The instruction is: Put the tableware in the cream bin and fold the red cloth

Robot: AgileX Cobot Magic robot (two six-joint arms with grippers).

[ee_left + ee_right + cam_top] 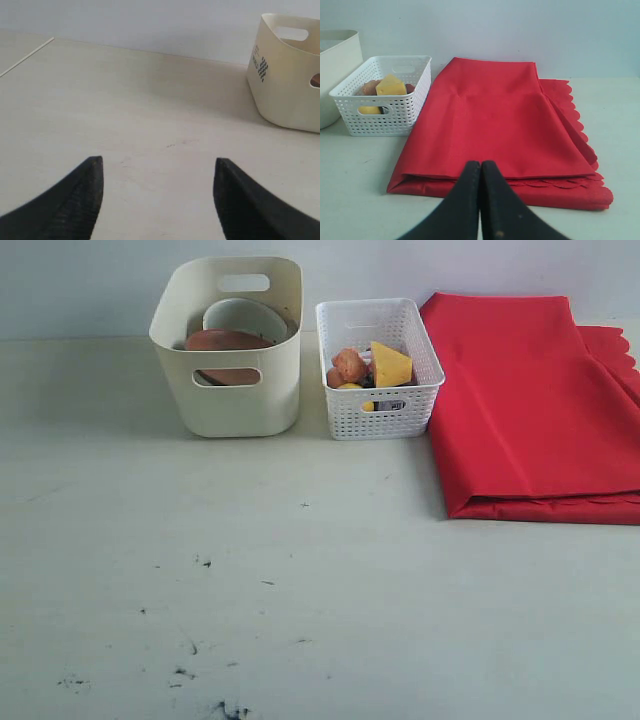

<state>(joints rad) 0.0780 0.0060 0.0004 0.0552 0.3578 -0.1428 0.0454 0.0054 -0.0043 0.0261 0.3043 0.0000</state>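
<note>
Pale off-white table (300, 590), flecked with small dark scuffs (225, 708) in the foreground, meeting a plain light blue-grey wall (80, 280); soft, even light.

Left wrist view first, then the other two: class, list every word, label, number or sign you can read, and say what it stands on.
No text can be read in full.
cream bin, end wall: a dark diamond-pattern mark with small print beside it, too blurred to read.
white lattice basket: a small label showing through the handle slot, too small to read.
red cloth: none.
</note>
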